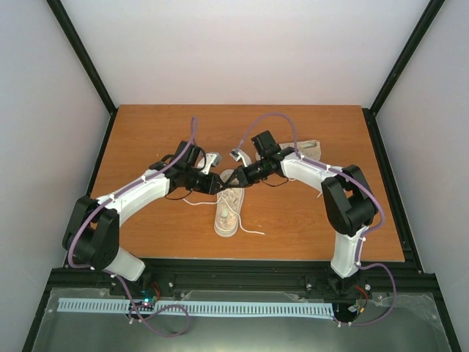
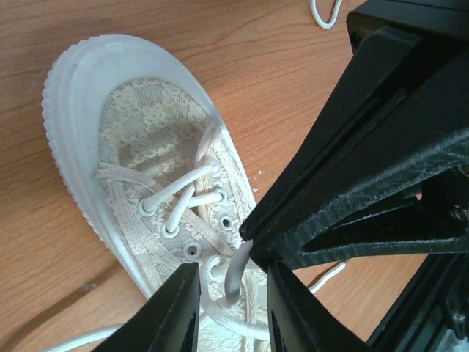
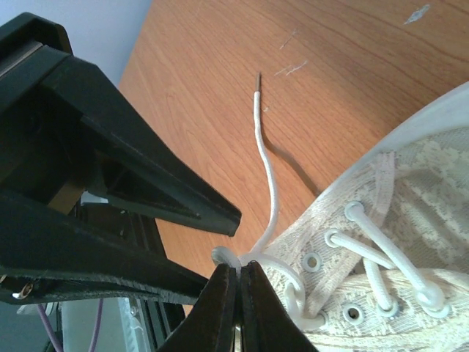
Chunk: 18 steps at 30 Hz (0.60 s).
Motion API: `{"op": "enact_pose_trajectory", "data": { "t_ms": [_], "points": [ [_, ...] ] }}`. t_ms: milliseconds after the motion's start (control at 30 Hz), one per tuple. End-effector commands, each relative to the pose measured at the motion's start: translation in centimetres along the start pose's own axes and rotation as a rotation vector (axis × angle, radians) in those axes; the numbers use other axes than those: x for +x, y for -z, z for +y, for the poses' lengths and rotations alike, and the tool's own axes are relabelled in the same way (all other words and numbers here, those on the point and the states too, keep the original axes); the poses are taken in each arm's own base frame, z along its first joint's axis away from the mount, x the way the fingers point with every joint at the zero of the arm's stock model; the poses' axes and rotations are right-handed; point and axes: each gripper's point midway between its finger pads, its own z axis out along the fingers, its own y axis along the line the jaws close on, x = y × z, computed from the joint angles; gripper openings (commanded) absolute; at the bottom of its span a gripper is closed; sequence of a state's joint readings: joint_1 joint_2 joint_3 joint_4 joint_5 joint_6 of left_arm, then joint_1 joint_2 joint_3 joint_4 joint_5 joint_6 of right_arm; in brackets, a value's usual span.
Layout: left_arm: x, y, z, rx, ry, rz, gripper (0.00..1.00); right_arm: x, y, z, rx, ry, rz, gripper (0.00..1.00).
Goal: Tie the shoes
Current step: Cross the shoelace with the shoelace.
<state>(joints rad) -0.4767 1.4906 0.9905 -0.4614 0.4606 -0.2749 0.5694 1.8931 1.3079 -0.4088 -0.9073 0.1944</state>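
One cream lace-patterned shoe (image 1: 229, 209) lies mid-table, toe toward the arms; a second shoe (image 1: 308, 147) shows partly behind the right arm. Both grippers meet over the near shoe's eyelets. My right gripper (image 3: 239, 265) is shut on a short loop of white lace (image 3: 229, 256) at the shoe's top eyelets, and the lace's free end (image 3: 265, 154) trails over the wood. In the left wrist view that lace (image 2: 236, 275) hangs from the right gripper's black fingers (image 2: 344, 183) between the jaws of my left gripper (image 2: 231, 270), which stand apart on either side of it without touching.
Loose lace ends lie on the wooden table (image 1: 146, 139) to the left (image 1: 192, 201) and right (image 1: 253, 231) of the near shoe. Black frame rails (image 1: 392, 176) edge the table, with white walls behind. A white cable duct (image 1: 198, 308) runs along the near edge.
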Motion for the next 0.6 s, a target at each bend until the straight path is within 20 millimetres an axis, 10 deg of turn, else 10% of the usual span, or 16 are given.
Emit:
{"op": "enact_pose_trajectory", "data": {
  "t_ms": [0,567],
  "points": [
    [-2.1,-0.3,0.0,0.009,-0.021,-0.054,0.26,-0.2,0.5,1.5,-0.039,0.043,-0.005,0.03],
    [-2.3,-0.3,1.5,-0.063,-0.003,-0.108,0.01,-0.2,0.9,1.4,-0.004,0.046,-0.007,0.13]
  ]
}}
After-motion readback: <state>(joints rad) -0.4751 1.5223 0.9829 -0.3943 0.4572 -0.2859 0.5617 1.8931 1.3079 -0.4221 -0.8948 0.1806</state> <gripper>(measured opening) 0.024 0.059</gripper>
